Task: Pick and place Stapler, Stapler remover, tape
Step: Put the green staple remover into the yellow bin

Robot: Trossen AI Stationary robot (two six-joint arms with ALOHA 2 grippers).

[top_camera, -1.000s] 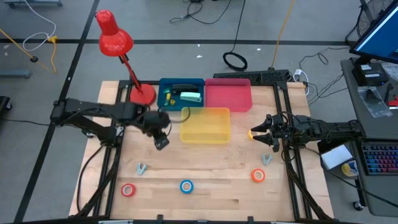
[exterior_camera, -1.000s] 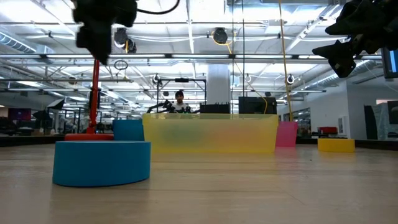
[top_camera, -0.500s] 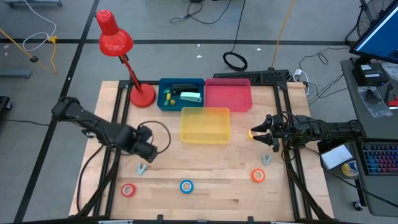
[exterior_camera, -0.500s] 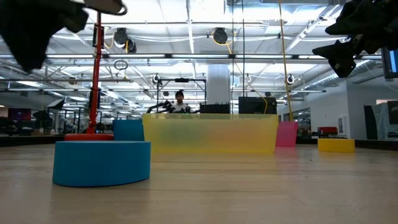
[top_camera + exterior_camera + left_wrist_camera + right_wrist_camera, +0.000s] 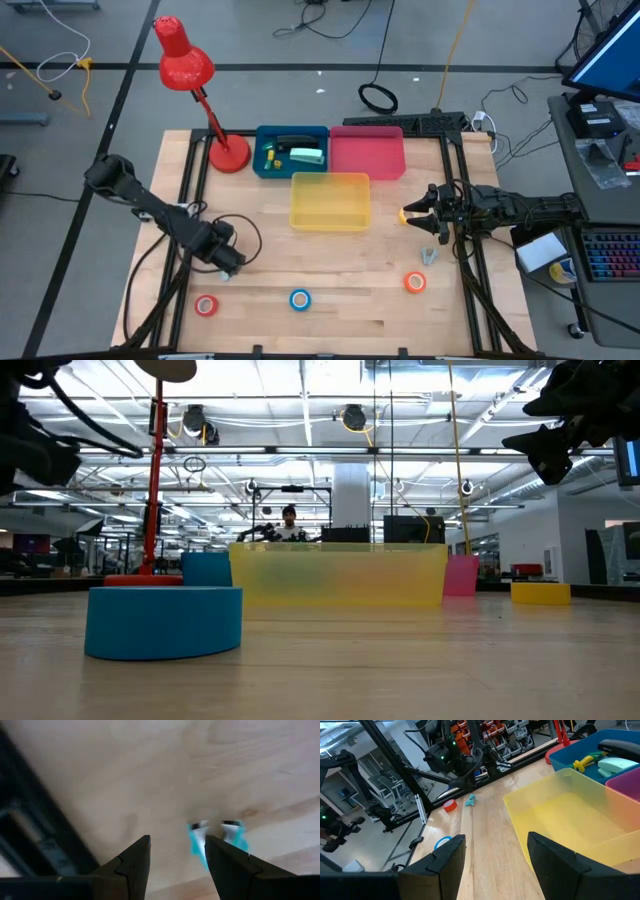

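Observation:
My left gripper (image 5: 229, 264) is open and low over the near left part of the table. A small teal and silver staple remover (image 5: 216, 838) lies on the wood just past its fingertips (image 5: 177, 842), untouched. My right gripper (image 5: 421, 222) is open and hovers high (image 5: 556, 438) by the yellow bin's right side, above a yellow tape roll (image 5: 406, 215). A second staple remover (image 5: 430, 256) and the orange tape (image 5: 415, 283) lie near it. Red tape (image 5: 206, 305) and blue tape (image 5: 300, 299) lie flat near the near edge. A black stapler (image 5: 293, 142) lies in the blue bin (image 5: 264, 136).
The yellow bin (image 5: 330, 222) sits mid-table, with the blue bin and a pink bin (image 5: 367, 172) behind it along the far edge. A red desk lamp (image 5: 228, 152) stands at the far left. Black frame rails (image 5: 180, 250) run along both table sides. A person shows far behind (image 5: 289, 520).
My left gripper has swung from beside the yellow bin's left side toward the near left of the table and come down over the staple remover there. It is still open. My right arm has kept still.

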